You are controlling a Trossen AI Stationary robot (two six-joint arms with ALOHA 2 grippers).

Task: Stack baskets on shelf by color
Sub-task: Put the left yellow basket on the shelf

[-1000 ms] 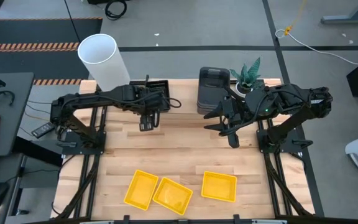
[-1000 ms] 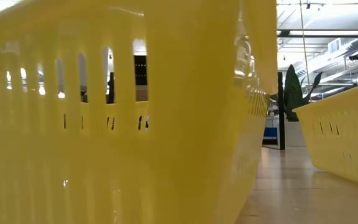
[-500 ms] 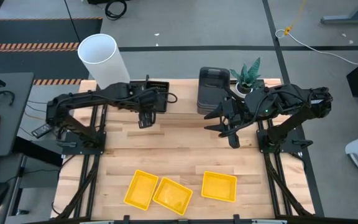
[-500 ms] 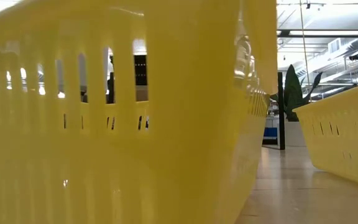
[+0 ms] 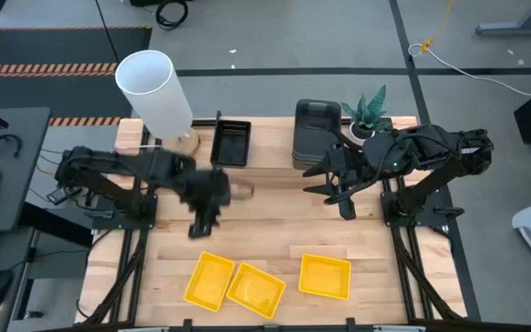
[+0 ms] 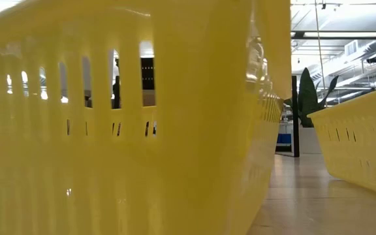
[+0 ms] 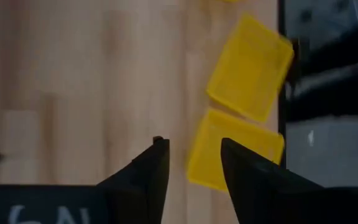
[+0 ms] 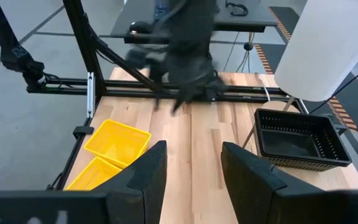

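Three yellow baskets lie near the table's near edge: one on the left (image 5: pixel 209 279), one in the middle (image 5: pixel 256 290) that touches or overlaps it, and one on the right (image 5: pixel 325 277). A black slotted basket (image 5: pixel 231 143) and a stack of dark grey baskets (image 5: pixel 315 129) rest on the shelf (image 5: pixel 275 159). My left gripper (image 5: pixel 201 221) hovers open and empty above the table, on the far side of the yellow baskets (image 7: pixel 250 67). My right gripper (image 5: pixel 344 198) hangs open and empty just in front of the grey stack.
A white cylinder (image 5: pixel 153 88) stands at the shelf's left end and a small potted plant (image 5: pixel 367 112) at its right end. In the low view the wall of one yellow basket (image 6: pixel 109 130) fills most of the picture, with another (image 6: pixel 364 143) to its right. Bare wood lies between shelf and yellow baskets.
My left arm has swung away from the black basket on the shelf toward the table's near edge and the yellow baskets, quickly enough to blur. The black basket has stayed on the shelf and now shows uncovered.
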